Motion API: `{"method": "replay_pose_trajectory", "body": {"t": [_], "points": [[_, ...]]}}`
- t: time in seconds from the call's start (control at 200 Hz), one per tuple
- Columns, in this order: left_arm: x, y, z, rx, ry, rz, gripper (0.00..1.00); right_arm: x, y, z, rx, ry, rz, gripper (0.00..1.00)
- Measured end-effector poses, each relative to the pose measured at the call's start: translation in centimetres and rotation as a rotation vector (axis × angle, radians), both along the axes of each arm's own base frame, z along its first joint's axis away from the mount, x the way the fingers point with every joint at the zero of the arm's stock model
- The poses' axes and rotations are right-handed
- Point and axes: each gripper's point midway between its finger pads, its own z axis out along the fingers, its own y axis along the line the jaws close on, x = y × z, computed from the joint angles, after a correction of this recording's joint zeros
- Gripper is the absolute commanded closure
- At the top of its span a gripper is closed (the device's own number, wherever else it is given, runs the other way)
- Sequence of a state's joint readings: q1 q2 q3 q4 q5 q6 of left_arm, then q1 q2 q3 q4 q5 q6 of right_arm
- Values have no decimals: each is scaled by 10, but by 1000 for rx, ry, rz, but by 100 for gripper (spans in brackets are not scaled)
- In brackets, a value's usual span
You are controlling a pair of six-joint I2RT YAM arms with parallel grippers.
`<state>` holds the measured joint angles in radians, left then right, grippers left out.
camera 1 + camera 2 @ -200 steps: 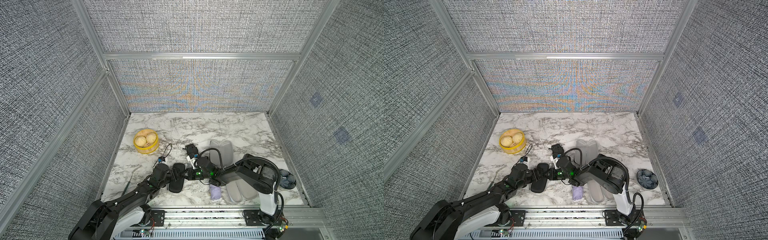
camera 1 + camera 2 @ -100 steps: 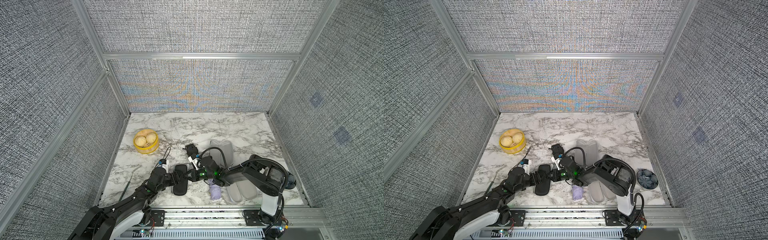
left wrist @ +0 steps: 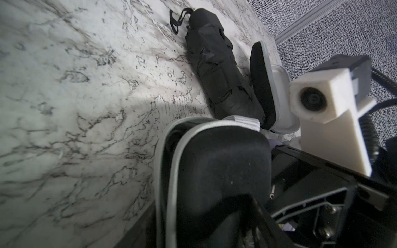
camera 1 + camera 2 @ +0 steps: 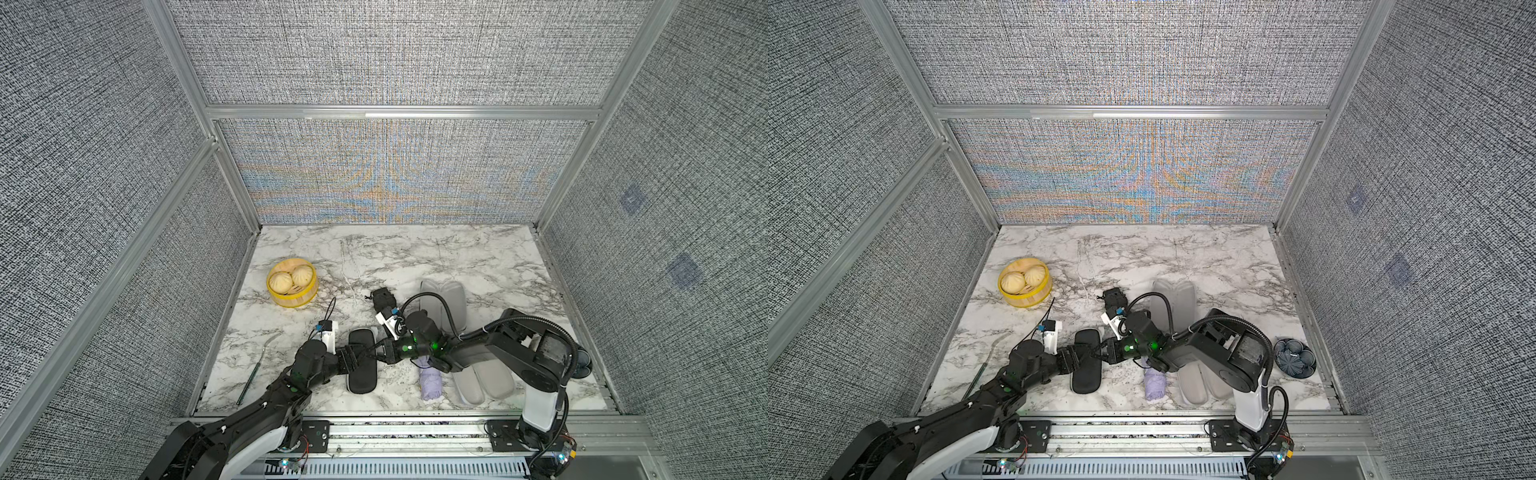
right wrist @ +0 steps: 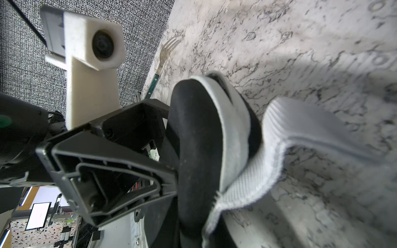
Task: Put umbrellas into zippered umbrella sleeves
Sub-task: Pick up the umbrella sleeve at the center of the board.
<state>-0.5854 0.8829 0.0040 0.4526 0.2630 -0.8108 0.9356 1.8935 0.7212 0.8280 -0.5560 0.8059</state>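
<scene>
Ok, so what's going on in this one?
Both arms are working on the black oblong zippered sleeve raised just over the front of the marble table. The left tool is at one long side, the right tool at the other, by its grey zipper edge; neither grip is clear. A black folded umbrella and a lavender folded umbrella lie loose, not yet packed. A grey-lined sleeve lies open behind the right arm.

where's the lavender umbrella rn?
In both top views the lavender umbrella lies by the table's front edge, between the black sleeve and an open grey-lined sleeve, far end under the right arm.
</scene>
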Motion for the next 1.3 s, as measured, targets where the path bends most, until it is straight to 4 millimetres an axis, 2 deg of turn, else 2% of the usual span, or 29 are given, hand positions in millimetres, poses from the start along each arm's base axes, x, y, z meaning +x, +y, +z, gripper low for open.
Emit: {"method": "replay_pose_trajectory", "body": {"t": [0.055,0.125,0.22,0.29,0.365,0.51,0.601,0.766,0.921,1.161,1.301], "points": [[0,0,2,-2,-10,-3,53,1,1,1,5,-2,1,88],[0,0,5,-6,-21,-2,65,1,2,3,12,-6,2,88],[0,2,8,-6,-28,5,68,1,1,2,9,-4,3,88],[-1,3,9,-7,-32,9,78,1,2,3,12,-7,7,87],[-1,4,10,-6,-33,10,80,0,2,3,13,-9,12,86],[-2,4,8,0,-30,3,100,-1,0,3,1,-13,17,78],[-3,2,8,-1,-28,-9,100,-1,-2,1,-8,-12,14,74],[-8,-4,10,-18,-27,-53,100,-3,-10,-3,-16,0,21,57],[-12,-10,21,-46,-56,-96,100,-5,-19,4,-5,-18,18,45],[-14,-19,37,-77,-78,-149,100,-7,-34,24,-3,-110,-8,37],[-16,-25,36,-81,-52,-183,100,-4,-47,30,-20,-158,-41,35]]}}
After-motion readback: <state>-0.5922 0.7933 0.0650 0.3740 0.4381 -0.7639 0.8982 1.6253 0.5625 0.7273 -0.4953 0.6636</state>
